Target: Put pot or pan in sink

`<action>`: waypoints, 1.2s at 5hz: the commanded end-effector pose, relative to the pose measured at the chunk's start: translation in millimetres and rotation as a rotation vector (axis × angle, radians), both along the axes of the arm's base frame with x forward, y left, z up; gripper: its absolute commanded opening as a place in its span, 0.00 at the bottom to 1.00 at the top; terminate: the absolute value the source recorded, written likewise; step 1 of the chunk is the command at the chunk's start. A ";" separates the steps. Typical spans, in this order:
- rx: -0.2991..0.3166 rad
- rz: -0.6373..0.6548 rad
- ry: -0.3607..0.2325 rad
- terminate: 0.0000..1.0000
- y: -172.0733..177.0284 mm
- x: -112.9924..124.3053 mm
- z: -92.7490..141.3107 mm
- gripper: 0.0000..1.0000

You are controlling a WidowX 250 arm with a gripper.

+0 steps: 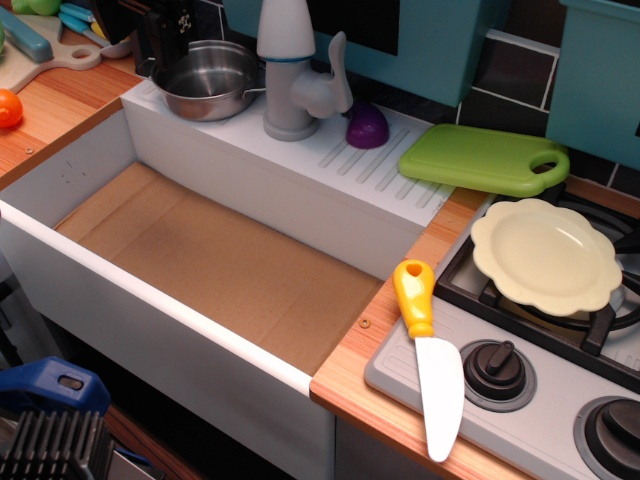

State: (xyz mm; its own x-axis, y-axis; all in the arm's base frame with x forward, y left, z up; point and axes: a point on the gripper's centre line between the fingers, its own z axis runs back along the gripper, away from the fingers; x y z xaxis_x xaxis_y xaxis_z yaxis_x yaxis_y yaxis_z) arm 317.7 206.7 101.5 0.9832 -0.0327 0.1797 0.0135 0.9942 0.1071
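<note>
The shiny steel pot (pixel 207 78) stands upright on the white ledge behind the sink, at the back left, next to the white tap (pixel 290 70). The sink (pixel 210 255) is a large white-walled basin with a bare brown floor. My gripper (pixel 167 35) is a dark shape at the top edge, right behind the pot's far-left rim. Its fingertips are hidden by the pot's rim and the frame edge, so I cannot tell whether it is open or holds the rim.
A purple vegetable (pixel 367 126) and a green cutting board (pixel 484 158) lie on the drain board. A pale yellow plate (pixel 545 256) sits on the stove. A yellow-handled knife (pixel 430 360) lies at the stove's front. An orange fruit (pixel 8 107) sits far left.
</note>
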 end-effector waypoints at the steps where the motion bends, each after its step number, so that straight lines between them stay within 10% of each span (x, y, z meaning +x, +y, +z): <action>1: 0.000 0.000 0.000 0.00 0.0 0.0 0.0 1.00; 4: 0.151 -0.369 -0.197 0.00 -2.5 7.4 1.0 1.00; 6: 0.100 -0.425 -0.222 0.00 -1.0 20.4 -9.7 1.00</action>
